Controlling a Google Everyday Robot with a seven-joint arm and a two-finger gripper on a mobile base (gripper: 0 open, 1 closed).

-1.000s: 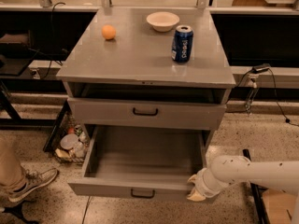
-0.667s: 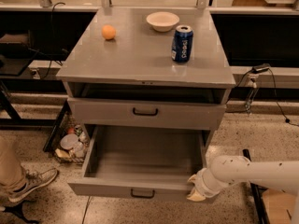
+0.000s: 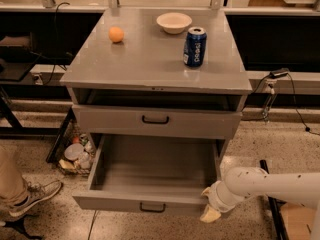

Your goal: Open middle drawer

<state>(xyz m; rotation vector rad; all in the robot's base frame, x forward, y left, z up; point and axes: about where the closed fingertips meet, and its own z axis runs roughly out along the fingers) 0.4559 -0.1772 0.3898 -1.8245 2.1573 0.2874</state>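
Observation:
The grey cabinet (image 3: 150, 69) has three drawers. The top drawer (image 3: 200, 124), with its black bar handle, is nearly shut, with a dark gap above it. The middle drawer (image 3: 115, 201) below it is pulled far out, and its inside is empty. Its small black handle (image 3: 152, 207) is on the front panel. The lowest drawer is hidden beneath it. My gripper (image 3: 210, 206), on the white arm (image 3: 270, 184) that comes in from the right, is at the front right corner of the middle drawer, low by the floor.
An orange (image 3: 116, 34), a white bowl (image 3: 174, 22) and a blue can (image 3: 194, 46) stand on the cabinet top. A basket of rubbish (image 3: 75, 154) sits left of the cabinet. A person's leg and shoe (image 3: 30, 196) are at the lower left. Cables (image 3: 295, 104) run at the right.

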